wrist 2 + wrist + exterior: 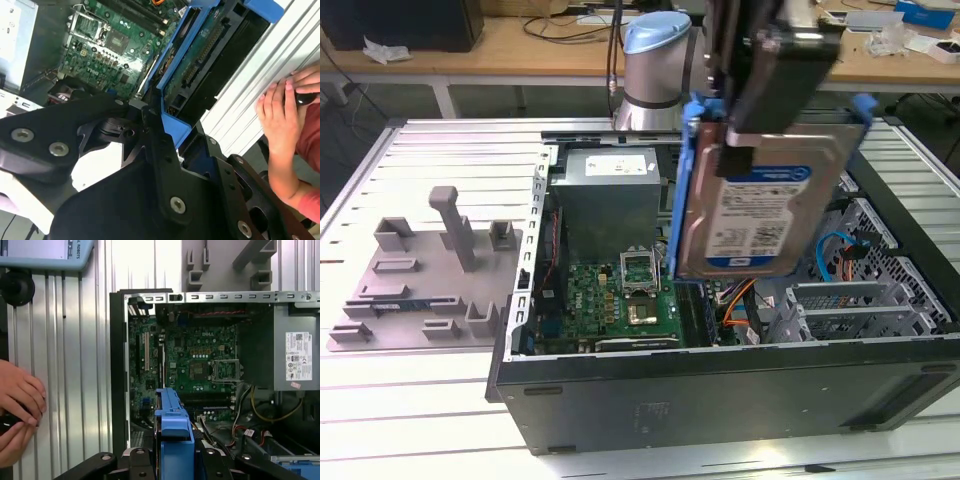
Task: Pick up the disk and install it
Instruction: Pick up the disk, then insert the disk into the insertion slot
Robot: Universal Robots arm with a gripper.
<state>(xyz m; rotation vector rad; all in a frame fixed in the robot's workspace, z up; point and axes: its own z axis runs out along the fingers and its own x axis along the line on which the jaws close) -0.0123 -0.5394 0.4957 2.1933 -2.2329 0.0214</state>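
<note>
Jaws of the black end effector (760, 110) are pinched onto the upper edge of the disk (760, 215), a flat rectangular silver metal drive with a white and blue label, framed by a bright blue plastic carrier. We see the disk hanging straight below the end effector, standing on edge with its labelled face upright. In both wrist views it runs away from the wrist toward the case, so we judge its long axis to point downward.

Beneath it lies the open black computer case (720, 390), on its side on the ribbed aluminium desk (420, 420). Inside sit a green motherboard (620, 300), a grey boxy power supply (610, 195), and, toward the exterior view's right, a perforated metal drive cage (880, 290). The disk hovers between motherboard and cage, not yet seated.

Beside the case, a person's hands hold a small black object.
</note>
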